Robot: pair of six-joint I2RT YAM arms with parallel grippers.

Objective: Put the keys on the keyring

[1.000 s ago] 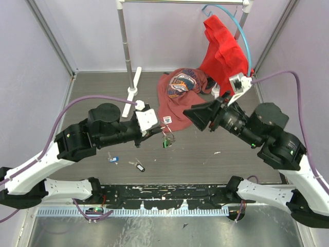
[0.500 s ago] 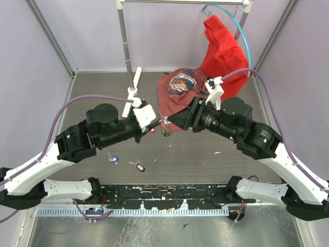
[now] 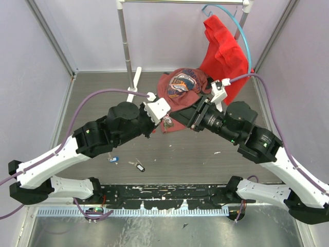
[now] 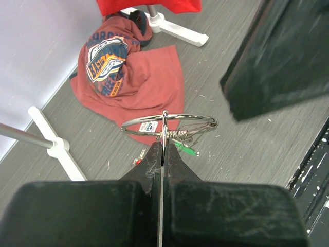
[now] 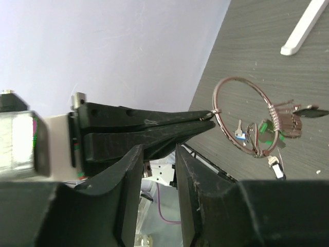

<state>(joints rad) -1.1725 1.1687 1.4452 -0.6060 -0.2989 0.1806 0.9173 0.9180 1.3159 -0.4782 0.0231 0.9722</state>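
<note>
My left gripper (image 3: 165, 123) is shut on the rim of the keyring (image 3: 168, 121) and holds it in the air in front of the crumpled shirt. In the left wrist view the silver ring (image 4: 169, 123) stands out past the closed jaws, with a green tag (image 4: 186, 149) and small keys hanging from it. My right gripper (image 3: 192, 120) is open and empty, just right of the ring and pointing at it. In the right wrist view the ring (image 5: 247, 116) hangs off the left gripper's fingertips (image 5: 203, 122). Two loose keys lie on the table: a blue-tagged one (image 3: 113, 159) and a black-headed one (image 3: 138, 165).
A crumpled red-brown printed shirt (image 3: 180, 87) lies on the table behind the grippers. A bright red shirt (image 3: 222, 49) hangs from a blue hanger on the rack. The rack's white foot (image 3: 134, 85) and pole (image 3: 123, 36) stand at the back left. A small red item (image 4: 139, 160) lies on the table.
My left gripper has carried the keyring across toward the shirt. My right arm has swung in from the right and now sits close to the ring.
</note>
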